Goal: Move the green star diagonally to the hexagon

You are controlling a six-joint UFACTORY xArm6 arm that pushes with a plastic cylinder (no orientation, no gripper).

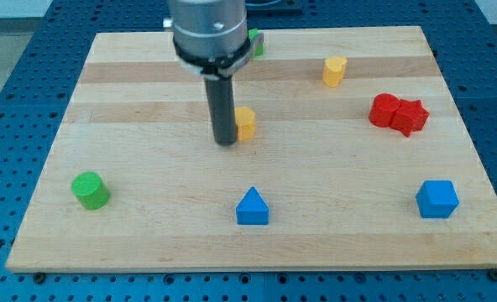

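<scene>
Arm (208,29) descended vertically from view's top; dark rod upright, my tip (225,143) on table (148,226), touching left side of yellow hexagon (246,122). No pincer fitted; rod held nothing. Wooden table lay on blue perforated base (13,50). Green star (256,43) at top edge, mostly hidden behind arm housing, shape barely discernible. Yellow block (335,71) upper right; two red blocks (398,113) touching at right; green cylinder (90,190) lower left; blue triangular block (252,207) bottom centre; blue block (437,199) lower right.
</scene>
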